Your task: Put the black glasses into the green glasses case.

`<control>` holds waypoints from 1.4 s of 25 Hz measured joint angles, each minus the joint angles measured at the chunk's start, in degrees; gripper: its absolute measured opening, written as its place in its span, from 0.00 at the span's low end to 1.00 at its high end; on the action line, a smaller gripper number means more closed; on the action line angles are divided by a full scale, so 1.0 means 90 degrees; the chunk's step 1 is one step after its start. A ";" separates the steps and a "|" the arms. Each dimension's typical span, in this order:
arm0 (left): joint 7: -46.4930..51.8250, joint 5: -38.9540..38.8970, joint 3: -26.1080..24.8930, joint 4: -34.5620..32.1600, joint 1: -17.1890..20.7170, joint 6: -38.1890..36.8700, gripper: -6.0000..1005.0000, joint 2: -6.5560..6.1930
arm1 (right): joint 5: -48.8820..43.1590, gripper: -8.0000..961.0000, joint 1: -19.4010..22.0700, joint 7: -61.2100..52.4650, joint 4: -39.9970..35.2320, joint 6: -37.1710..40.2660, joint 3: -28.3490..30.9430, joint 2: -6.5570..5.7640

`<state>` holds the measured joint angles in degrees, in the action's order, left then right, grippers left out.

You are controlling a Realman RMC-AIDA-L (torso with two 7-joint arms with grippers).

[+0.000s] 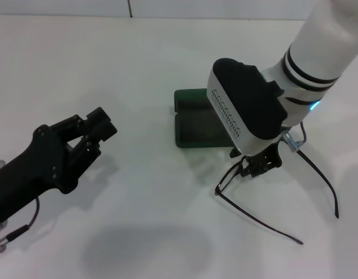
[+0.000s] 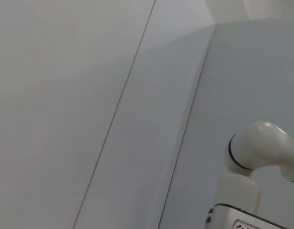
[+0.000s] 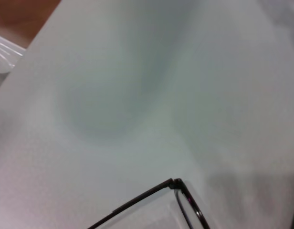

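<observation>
1. Right arm enters from the upper right corner of the head view and slants down toward centre right. Its white forearm ends in a black-faced wrist block that covers part of the green glasses case.
2. Right gripper points downward, below that block, centre right of the frame. Its jaws are closing on the front of the black glasses.
3. The black glasses are at lower right of the head view. Both temples are unfolded and splay toward the bottom edge: one runs to the lower centre right, the other curves to the far right. Cannot tell whether the frame rests on the white table or is lifted.
4. The right wrist view shows one hinge corner of the glasses at the bottom edge, over plain table.
5. The green glasses case lies open, flat on the table, just above centre and just above the glasses. Nothing is visible in the part that shows.
6. Left arm lies low at the left edge, its forearm slanting up to the right. Left gripper is at centre left, well apart from the case. Cannot tell how its jaws stand.
</observation>
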<state>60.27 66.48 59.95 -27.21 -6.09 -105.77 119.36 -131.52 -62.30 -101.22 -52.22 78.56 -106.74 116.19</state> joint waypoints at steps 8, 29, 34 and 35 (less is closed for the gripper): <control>-0.0136 -0.0039 -0.0001 0.0257 -0.0042 0.0004 0.22 -0.0025 | -0.0039 0.29 0.0005 -0.0360 0.0030 0.0027 -0.0193 0.0000; -0.0449 0.0002 0.0055 0.0285 -0.0644 -0.0844 0.18 0.0023 | 0.3220 0.11 0.3319 0.1385 -0.1240 0.1381 0.4099 -0.0022; -0.0328 -0.0035 0.0609 0.0305 -0.1519 -0.1152 0.09 0.0022 | 0.5065 0.11 0.4023 0.2476 -0.0346 0.1264 0.4113 -0.0026; -0.0223 -0.0010 0.0688 0.0292 -0.1766 -0.1162 0.07 0.0014 | 0.5231 0.11 0.4055 0.2572 -0.0210 0.1323 0.4108 -0.0029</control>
<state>58.26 66.38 66.14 -24.58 -21.99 -116.22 119.48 -84.44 -25.81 -78.08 -54.11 90.47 -69.76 115.93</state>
